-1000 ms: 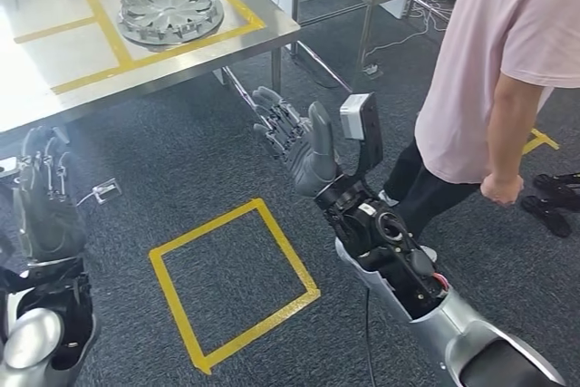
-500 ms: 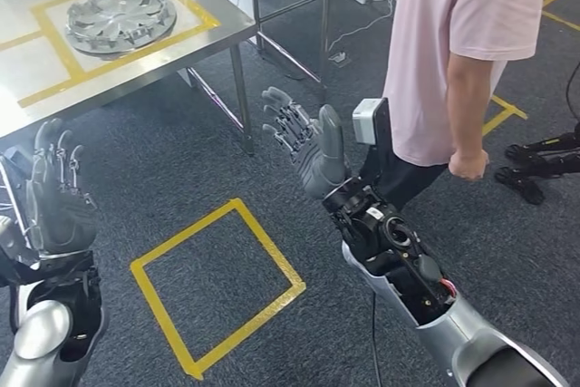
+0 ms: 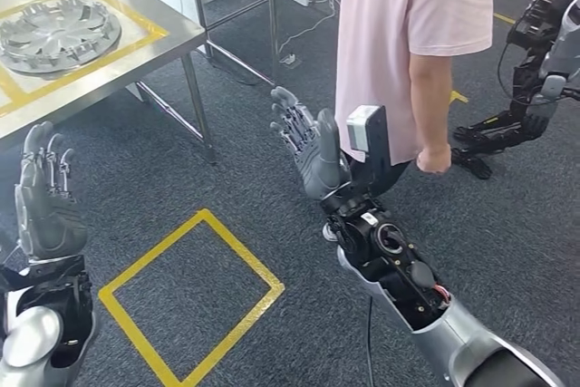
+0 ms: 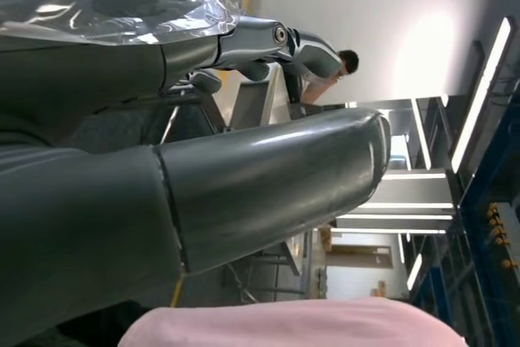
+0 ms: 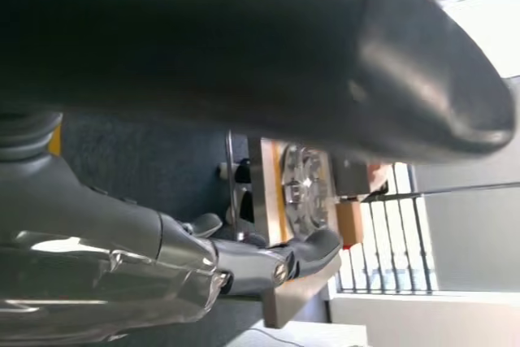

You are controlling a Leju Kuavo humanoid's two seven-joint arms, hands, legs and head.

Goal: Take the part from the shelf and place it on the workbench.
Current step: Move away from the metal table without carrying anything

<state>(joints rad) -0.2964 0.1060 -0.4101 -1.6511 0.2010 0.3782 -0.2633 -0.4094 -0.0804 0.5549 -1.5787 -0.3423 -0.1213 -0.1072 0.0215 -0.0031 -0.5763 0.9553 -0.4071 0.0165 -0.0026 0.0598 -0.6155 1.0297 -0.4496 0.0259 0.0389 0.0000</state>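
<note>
The part [image 3: 58, 35], a round silver wheel-cover-like disc, lies flat on the counter [image 3: 157, 43] near its front corner, inside a yellow taped outline that seems meant to mark where it belongs. Judging by that, the placing looks done. The left robot hand [image 3: 44, 197] is raised palm-up beside the counter's front edge, fingers apart and holding nothing. The right robot hand [image 3: 309, 144] is likewise open and empty, stretched out over the carpeted floor [image 3: 205, 160], well apart from the counter. A person [image 3: 410, 52] in a pink shirt stands just beyond the right robot hand. On the floor a yellow taped square [image 3: 191, 301] lies between the two arms, probably a standing mark.
</note>
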